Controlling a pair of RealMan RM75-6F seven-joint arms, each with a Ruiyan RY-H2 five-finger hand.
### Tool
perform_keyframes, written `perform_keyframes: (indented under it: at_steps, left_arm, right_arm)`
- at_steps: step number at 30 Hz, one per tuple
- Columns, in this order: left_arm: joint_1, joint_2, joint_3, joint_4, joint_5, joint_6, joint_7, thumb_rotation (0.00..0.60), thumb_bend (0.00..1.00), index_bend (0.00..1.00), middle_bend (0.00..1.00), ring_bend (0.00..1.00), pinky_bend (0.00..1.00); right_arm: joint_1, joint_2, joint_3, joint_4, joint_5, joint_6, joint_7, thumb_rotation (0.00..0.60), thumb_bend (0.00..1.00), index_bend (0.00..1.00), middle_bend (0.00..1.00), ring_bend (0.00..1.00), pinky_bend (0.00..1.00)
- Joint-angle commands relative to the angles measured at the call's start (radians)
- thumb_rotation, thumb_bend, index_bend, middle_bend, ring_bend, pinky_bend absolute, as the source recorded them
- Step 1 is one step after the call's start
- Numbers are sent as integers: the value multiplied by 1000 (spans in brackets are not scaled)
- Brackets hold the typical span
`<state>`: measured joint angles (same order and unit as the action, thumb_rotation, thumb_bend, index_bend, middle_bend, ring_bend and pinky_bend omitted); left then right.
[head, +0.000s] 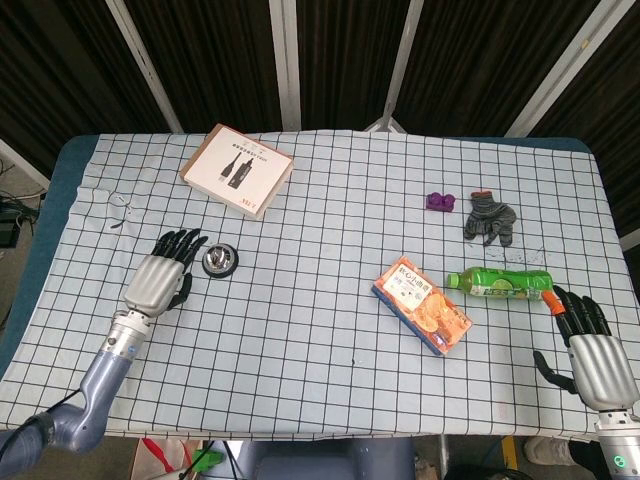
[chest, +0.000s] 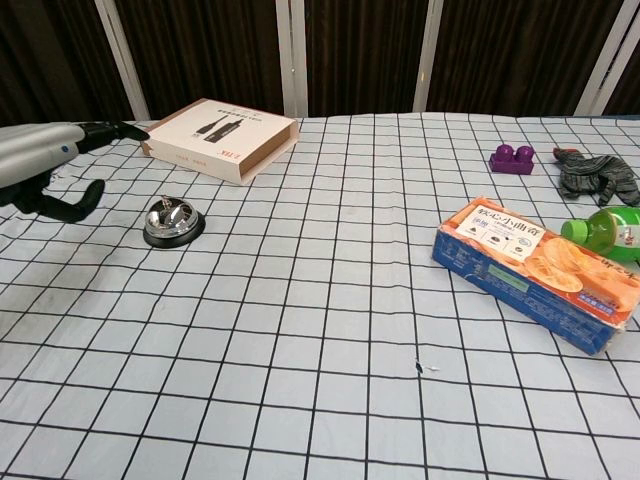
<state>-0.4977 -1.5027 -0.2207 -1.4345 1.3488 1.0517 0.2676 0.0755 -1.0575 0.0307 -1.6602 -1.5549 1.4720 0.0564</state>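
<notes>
Silver bell (head: 219, 260), button upward

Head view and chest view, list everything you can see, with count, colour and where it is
table: one, covered in white cloth with black grid.
flat box: one, brown and white, far left.
call bell: one, silver on black base, left of centre.
snack box: one, orange and blue, right of centre.
bottle: one, green, green cap, lying right of the snack box.
toy brick: one, purple, far right.
glove: one, grey, beside the toy brick.
left hand: one, silver with black fingers, open, just left of the call bell.
right hand: one, same colours, open, near right edge, by the bottle's base.
</notes>
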Motion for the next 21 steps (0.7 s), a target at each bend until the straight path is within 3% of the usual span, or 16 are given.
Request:
perform_keyframes:
  at_steps: [1, 21]
  left_arm:
    - [-32, -41, -6, 43, -38, -39, 25, 600, 900, 0, 0, 0, 0]
    - [-198, -301, -38, 390, -168, -177, 55, 600, 900, 0, 0, 0, 0]
  right_arm:
    - [0, 0, -1, 0, -2, 0, -1, 600, 388, 79, 0, 0, 0]
    - [0, 2, -2, -1, -1, -1, -2, 600, 388, 78, 0, 0, 0]
